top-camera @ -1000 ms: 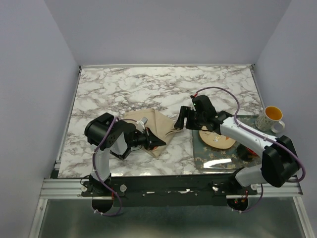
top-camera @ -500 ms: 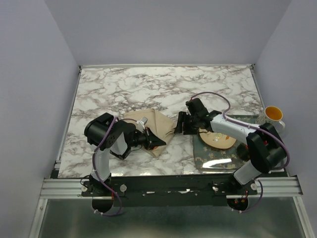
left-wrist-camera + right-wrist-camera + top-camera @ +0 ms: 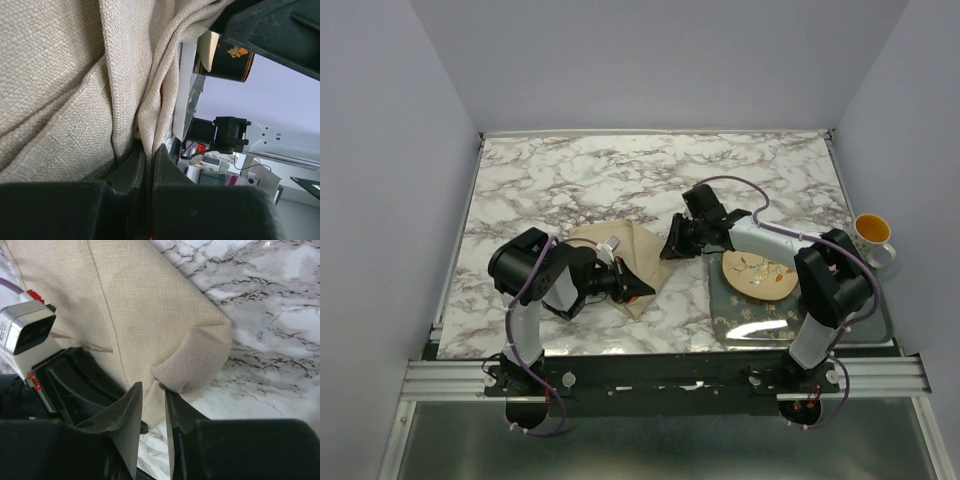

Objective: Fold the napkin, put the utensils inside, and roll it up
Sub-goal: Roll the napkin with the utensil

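The tan napkin (image 3: 635, 250) lies bunched on the marble table between both arms. My left gripper (image 3: 632, 287) is at its near edge, shut on a fold of the napkin (image 3: 60, 75), with cloth pinched between the jaws of the left gripper (image 3: 147, 150). My right gripper (image 3: 670, 250) has reached the napkin's right corner. In the right wrist view, the right gripper (image 3: 152, 387) has its jaws open by a narrow gap. The curled corner of the napkin (image 3: 195, 365) rests against one fingertip (image 3: 169, 392). The utensils are hidden.
A round patterned plate (image 3: 757, 275) sits on a green placemat (image 3: 760, 318) at the right front. A mug (image 3: 871, 233) stands beyond it near the right edge. The left arm's camera housing (image 3: 27, 325) lies close to the right gripper.
The right arm has swung left from the plate to the napkin's right corner, and its jaws have narrowed. The left gripper has kept its hold on the cloth.
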Action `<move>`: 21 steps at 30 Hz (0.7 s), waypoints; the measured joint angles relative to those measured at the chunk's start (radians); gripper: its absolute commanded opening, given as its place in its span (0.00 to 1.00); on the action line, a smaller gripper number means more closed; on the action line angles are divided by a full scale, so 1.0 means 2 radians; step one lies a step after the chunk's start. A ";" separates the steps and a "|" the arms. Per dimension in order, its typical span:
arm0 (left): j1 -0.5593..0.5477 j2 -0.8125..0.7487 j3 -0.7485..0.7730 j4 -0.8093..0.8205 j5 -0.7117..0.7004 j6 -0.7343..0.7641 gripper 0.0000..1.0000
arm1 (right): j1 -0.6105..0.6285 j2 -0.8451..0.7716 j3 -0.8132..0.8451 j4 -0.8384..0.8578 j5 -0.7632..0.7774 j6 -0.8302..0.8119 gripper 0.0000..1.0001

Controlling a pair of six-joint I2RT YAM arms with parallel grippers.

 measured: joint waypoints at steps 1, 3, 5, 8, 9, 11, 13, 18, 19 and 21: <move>0.000 0.000 0.000 0.000 0.000 0.000 0.00 | 0.000 0.005 0.002 0.000 0.000 0.004 0.32; 0.000 0.000 0.000 0.001 0.000 0.000 0.00 | 0.000 0.021 0.007 0.002 0.000 0.010 0.32; 0.000 0.002 0.000 0.005 0.000 -0.001 0.00 | -0.001 0.043 0.015 0.003 -0.002 0.018 0.32; 0.000 0.012 -0.002 0.023 0.000 -0.003 0.00 | -0.002 0.065 0.022 0.006 -0.003 0.022 0.32; 0.000 0.014 -0.002 0.027 0.000 -0.004 0.00 | -0.003 0.065 0.021 0.006 -0.002 0.021 0.32; 0.000 0.017 -0.003 0.034 0.000 -0.004 0.00 | -0.004 0.061 0.022 0.005 0.001 0.015 0.35; 0.000 0.018 -0.003 0.035 0.000 -0.004 0.00 | -0.004 0.057 0.022 -0.001 0.006 0.002 0.41; 0.000 0.018 -0.003 0.035 0.000 -0.004 0.00 | -0.004 0.010 0.027 -0.043 0.014 -0.040 0.56; 0.000 0.018 -0.003 0.035 0.000 -0.004 0.00 | -0.004 -0.010 0.027 -0.050 0.014 -0.044 0.59; 0.000 0.018 -0.003 0.035 0.000 -0.005 0.00 | -0.003 -0.038 0.024 -0.054 0.012 -0.046 0.59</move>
